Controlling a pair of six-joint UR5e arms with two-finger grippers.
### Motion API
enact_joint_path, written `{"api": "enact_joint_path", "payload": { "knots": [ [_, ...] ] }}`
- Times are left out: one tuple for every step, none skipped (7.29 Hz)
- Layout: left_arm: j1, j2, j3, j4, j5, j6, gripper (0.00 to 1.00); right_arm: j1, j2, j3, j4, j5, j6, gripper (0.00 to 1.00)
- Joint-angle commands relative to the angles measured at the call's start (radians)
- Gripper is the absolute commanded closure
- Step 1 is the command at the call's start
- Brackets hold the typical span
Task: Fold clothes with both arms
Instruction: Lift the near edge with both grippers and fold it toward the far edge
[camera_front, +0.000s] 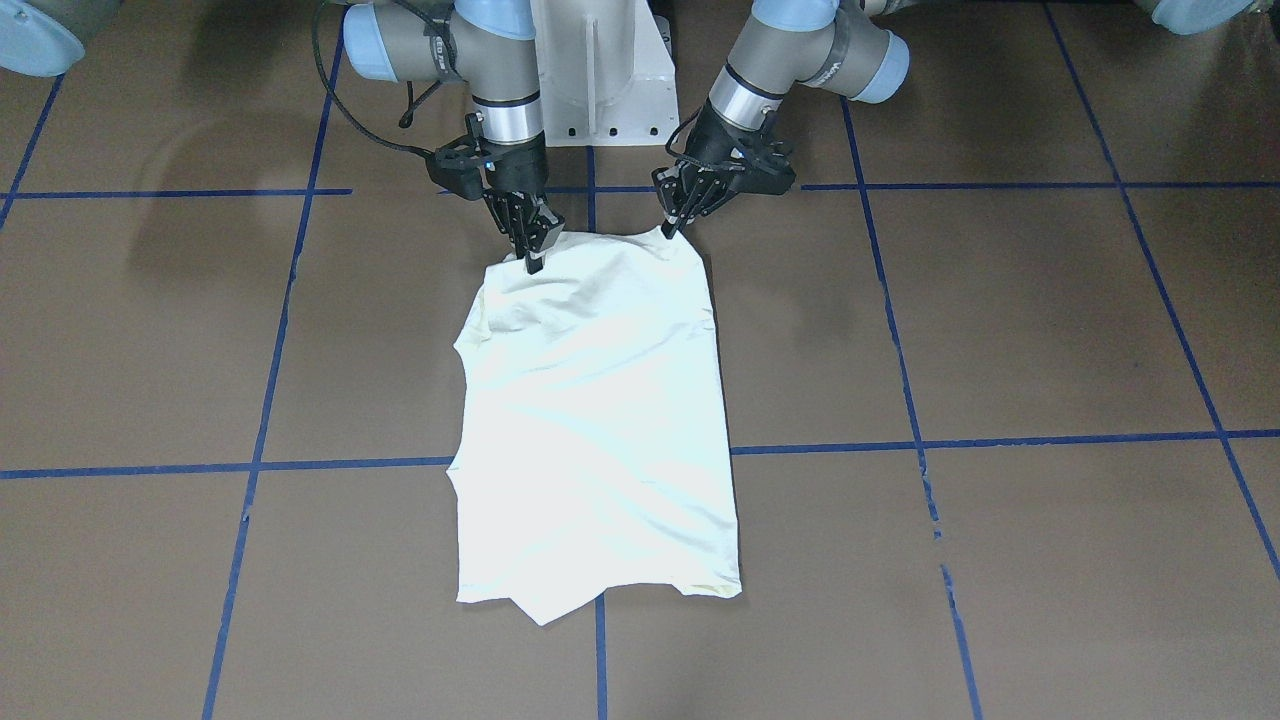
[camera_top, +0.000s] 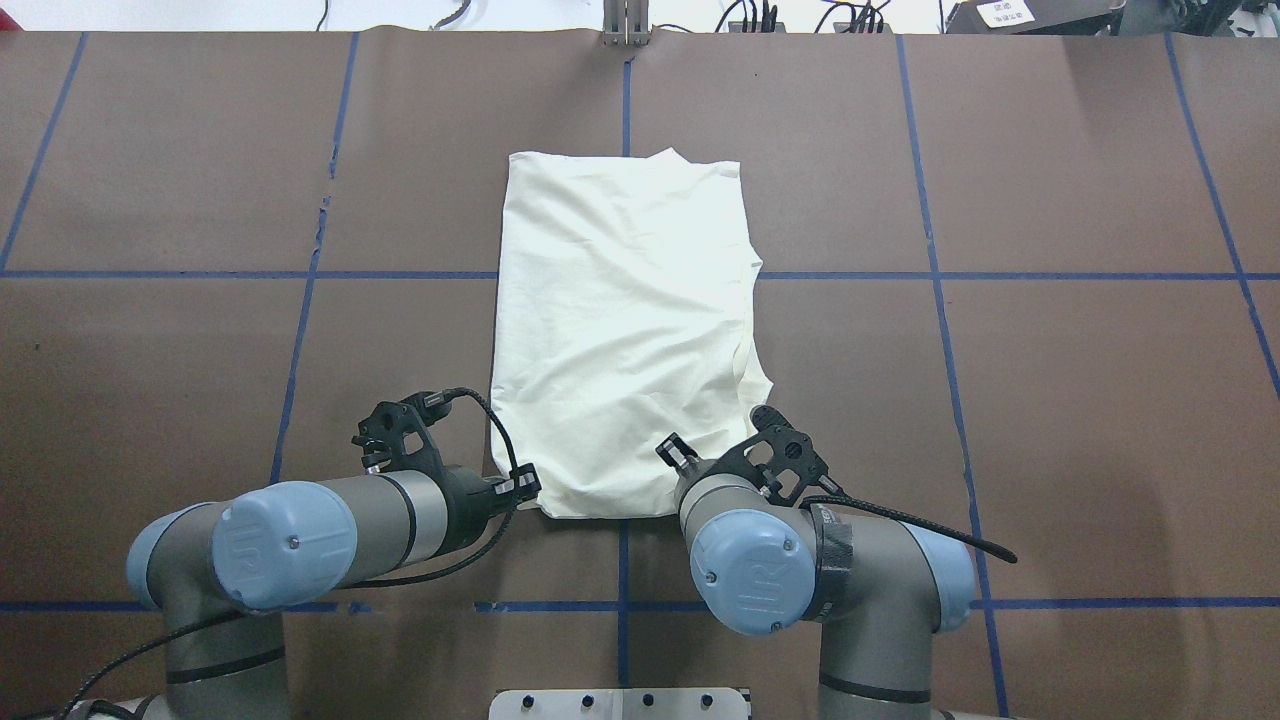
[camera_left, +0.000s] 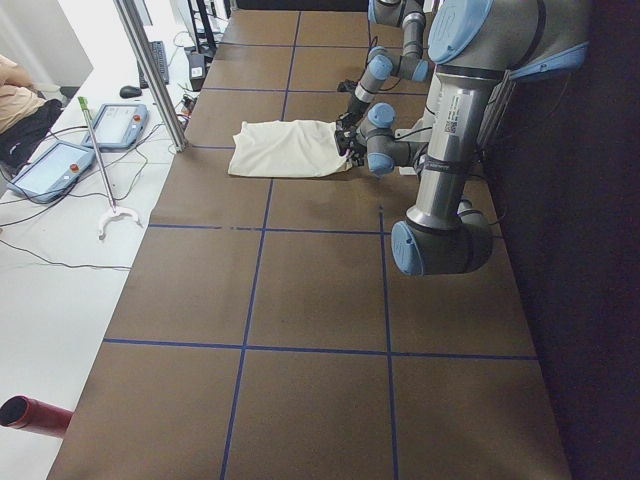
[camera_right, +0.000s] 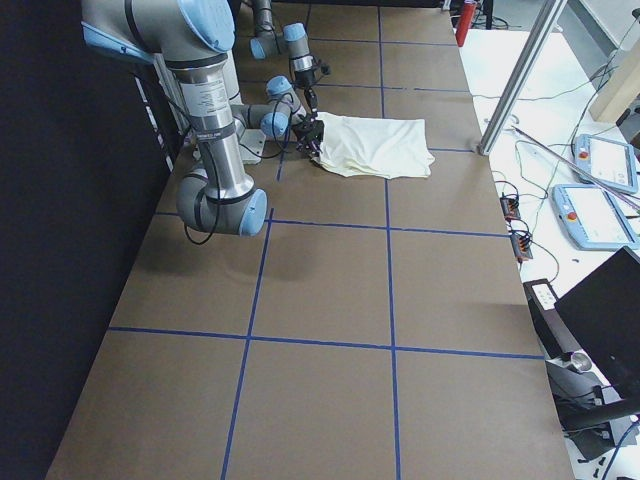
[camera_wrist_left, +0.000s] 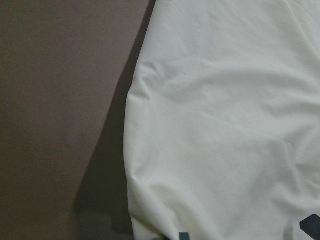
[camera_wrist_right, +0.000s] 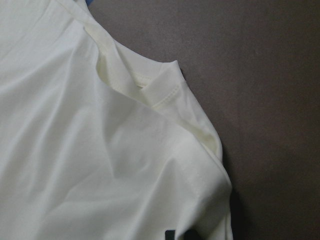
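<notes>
The cream T-shirt (camera_front: 600, 400) lies on the brown table, folded into a long rectangle with its plain side up; no print shows. It also shows in the overhead view (camera_top: 625, 320). Both grippers are at its edge nearest the robot base. My left gripper (camera_front: 670, 228) is pinched on the corner at the right of the front-facing view. My right gripper (camera_front: 533, 258) is closing on the other near corner. That edge looks slightly raised between them. The wrist views show cloth and table close up, left (camera_wrist_left: 225, 125) and right (camera_wrist_right: 100, 150), the right one with a seam and a fold.
The white pedestal base (camera_front: 603, 70) stands just behind the grippers. Blue tape lines (camera_front: 900, 440) divide the brown table top. A metal post (camera_left: 150, 70) and teach pendants (camera_left: 60, 165) are beyond the table's far edge.
</notes>
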Motion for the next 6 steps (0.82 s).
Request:
{"api": "enact_joint_path", "payload": {
  "knots": [
    [-0.014, 0.01, -0.084, 0.05, -0.01, 0.083, 1.0, 0.012, -0.02, 0.104, -0.015, 0.006, -0.006, 1.0],
    [-0.014, 0.016, -0.194, 0.158, -0.013, 0.096, 1.0, 0.011, -0.061, 0.236, -0.103, 0.009, -0.015, 1.0],
    [-0.014, 0.01, -0.312, 0.296, -0.057, 0.095, 1.0, -0.015, -0.061, 0.407, -0.256, 0.015, -0.015, 1.0],
    [-0.015, 0.009, -0.431, 0.411, -0.091, 0.093, 1.0, -0.065, -0.055, 0.547, -0.391, 0.018, -0.012, 1.0],
    [-0.012, 0.001, -0.537, 0.537, -0.094, 0.087, 1.0, -0.093, -0.054, 0.638, -0.458, 0.018, -0.012, 1.0],
    [-0.009, -0.017, -0.578, 0.607, -0.1, 0.087, 1.0, -0.096, -0.052, 0.631, -0.462, 0.018, -0.013, 1.0]
  ]
}}
